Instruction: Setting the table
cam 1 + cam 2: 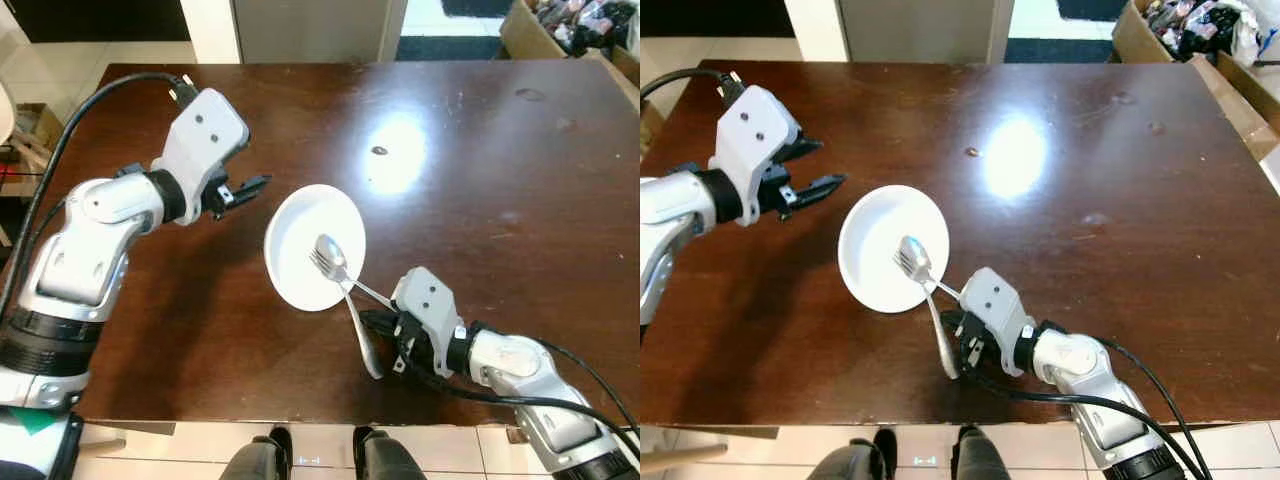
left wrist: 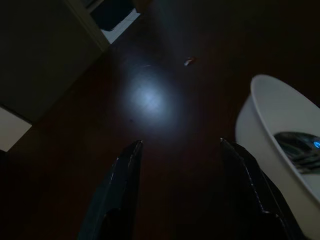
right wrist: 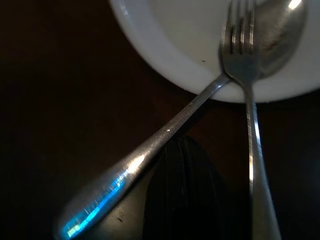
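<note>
The right gripper, jaws seemingly closed and empty, lies between the silver metal fork's handle and the silver metal spoon's handle; nudging either could tip the round white plate. The left gripper hovers spread.

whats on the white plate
A fork and spoon rest heads on the white plate, handles crossing off its rim onto the table. Plate beneath them is hidden.

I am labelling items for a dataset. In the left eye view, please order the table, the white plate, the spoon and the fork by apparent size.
1. table
2. white plate
3. spoon and fork: look alike in length; they cross, and the right pincer hides the fork's handle end, so no ranking.
</note>
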`<state>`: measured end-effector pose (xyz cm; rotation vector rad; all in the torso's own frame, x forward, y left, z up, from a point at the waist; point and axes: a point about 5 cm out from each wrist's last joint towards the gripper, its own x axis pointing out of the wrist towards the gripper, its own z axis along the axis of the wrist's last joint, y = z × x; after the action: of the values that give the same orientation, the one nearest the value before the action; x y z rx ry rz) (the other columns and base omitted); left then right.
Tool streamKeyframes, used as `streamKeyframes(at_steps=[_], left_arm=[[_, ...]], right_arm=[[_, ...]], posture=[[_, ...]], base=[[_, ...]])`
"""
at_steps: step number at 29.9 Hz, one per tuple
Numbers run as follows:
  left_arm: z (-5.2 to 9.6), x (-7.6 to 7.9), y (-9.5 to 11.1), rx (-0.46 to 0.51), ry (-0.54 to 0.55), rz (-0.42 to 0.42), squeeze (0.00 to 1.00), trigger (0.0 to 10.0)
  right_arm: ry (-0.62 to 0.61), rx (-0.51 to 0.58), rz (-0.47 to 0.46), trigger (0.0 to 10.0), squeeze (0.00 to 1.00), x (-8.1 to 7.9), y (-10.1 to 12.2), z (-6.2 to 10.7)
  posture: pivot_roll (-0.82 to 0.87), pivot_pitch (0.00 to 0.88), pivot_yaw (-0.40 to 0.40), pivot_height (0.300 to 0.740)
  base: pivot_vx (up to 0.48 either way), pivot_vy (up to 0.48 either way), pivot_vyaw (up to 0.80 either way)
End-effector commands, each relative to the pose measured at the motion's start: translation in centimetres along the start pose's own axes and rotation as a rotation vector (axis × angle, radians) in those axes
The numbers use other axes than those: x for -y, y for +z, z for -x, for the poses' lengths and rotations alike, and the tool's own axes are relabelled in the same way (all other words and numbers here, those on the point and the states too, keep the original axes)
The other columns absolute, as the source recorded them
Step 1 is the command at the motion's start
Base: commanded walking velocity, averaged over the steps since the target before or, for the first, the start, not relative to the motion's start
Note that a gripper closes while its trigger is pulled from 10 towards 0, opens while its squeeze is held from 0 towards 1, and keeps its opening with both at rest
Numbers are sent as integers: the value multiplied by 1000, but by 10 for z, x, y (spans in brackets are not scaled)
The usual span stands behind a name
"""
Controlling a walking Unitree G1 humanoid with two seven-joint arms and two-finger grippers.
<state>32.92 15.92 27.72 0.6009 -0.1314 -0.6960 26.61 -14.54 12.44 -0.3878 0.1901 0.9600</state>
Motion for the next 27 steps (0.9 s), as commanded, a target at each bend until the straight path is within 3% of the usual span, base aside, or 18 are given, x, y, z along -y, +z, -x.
streamKeyframes(at_steps=[1, 19, 20, 21, 26, 27], left_arm=[[0, 7, -2, -11, -27, -12, 0, 10000], [-7, 17, -1, -2, -20, 15, 0, 10000], [-7, 17, -1, -2, -20, 15, 0, 10000], [-8, 17, -1, -2, -19, 17, 0, 10000], [-8, 18, -2, -4, -14, 18, 0, 10000], [-8, 18, -2, -4, -14, 18, 0, 10000]], right_arm=[[34, -29, -35, 0, 0, -7, -11, -1], [-27, 19, -122, 0, 0, 3, -13, 4], [-47, 11, -112, 1882, 0, 5, -13, 5], [-66, 6, -98, 10000, 0, 8, -14, 6], [-162, 27, -44, 10000, 4, 25, -7, 18], [-186, 39, -46, 10000, 1000, 30, -4, 23]], posture=[[-161, 153, 99, 740], [-172, 163, 98, 740], [-172, 163, 98, 740], [-172, 163, 98, 740], [-173, 166, 98, 740], [-173, 166, 98, 740]], base=[[0, 0, 0], [0, 0, 0], [0, 0, 0], [0, 0, 0], [0, 0, 0], [0, 0, 0]])
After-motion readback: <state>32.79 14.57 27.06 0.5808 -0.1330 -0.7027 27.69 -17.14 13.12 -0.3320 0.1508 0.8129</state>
